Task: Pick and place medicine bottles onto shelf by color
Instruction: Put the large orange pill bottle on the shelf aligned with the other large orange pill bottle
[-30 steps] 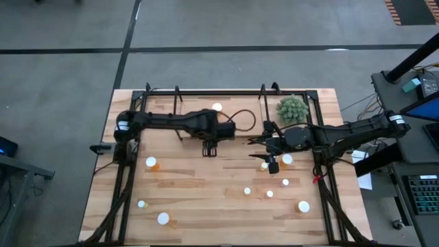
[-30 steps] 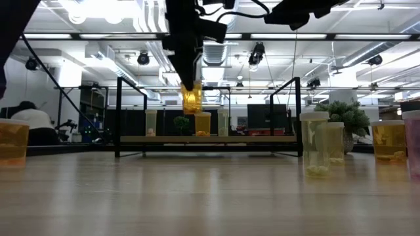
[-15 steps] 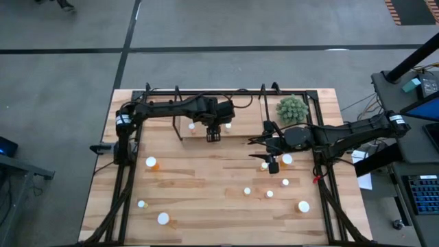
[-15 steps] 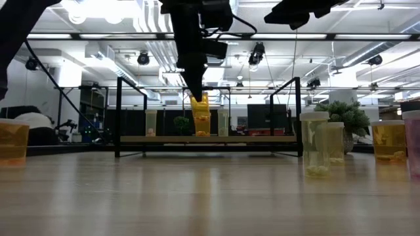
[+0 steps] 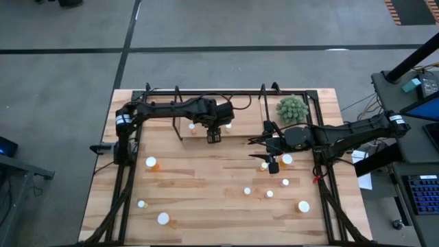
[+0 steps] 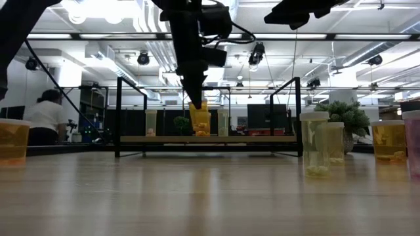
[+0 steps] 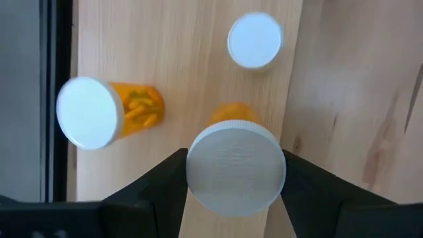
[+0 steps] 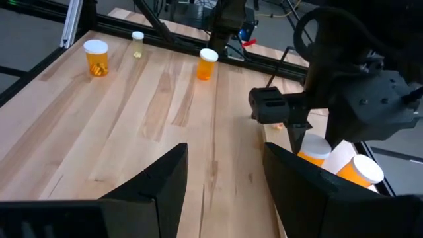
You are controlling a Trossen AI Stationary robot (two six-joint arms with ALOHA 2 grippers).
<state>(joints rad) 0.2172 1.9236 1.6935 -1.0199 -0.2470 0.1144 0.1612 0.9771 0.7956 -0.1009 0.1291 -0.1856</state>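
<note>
My left gripper (image 5: 213, 132) hangs over the shelf (image 5: 247, 132) at the table's far side, shut on an orange medicine bottle (image 6: 199, 118) with a white cap (image 7: 235, 168). In the low view the bottle's base is close to the shelf board (image 6: 262, 139); whether it touches, I cannot tell. Three more bottles stand on the board: an orange one (image 7: 109, 112) and two clear white-capped ones (image 7: 254, 41). My right gripper (image 5: 260, 143) waits open, right of the table's middle, with nothing between its fingers (image 8: 165, 182). My left gripper pinches the bottle's white cap at its rim (image 7: 195, 172) between the two fingers (image 7: 162, 182), one on each opposite side. The fingers come from above, pointing steeply down. The orange body (image 7: 231, 112) hangs nearly upright below them, over the shelf board.
Loose white-capped bottles stand scattered on the tabletop: near left (image 5: 162, 218), left (image 5: 151, 162), near right (image 5: 303, 206) and beside my right gripper (image 5: 287, 159). A green spiky plant (image 5: 292, 108) sits at the far right. A person (image 6: 46, 118) is in the room behind.
My left gripper has carried the orange bottle toward the table's far edge, from above the open tabletop to over the shelf, and has sunk with it toward the shelf board. The grip has stayed shut on the cap.
</note>
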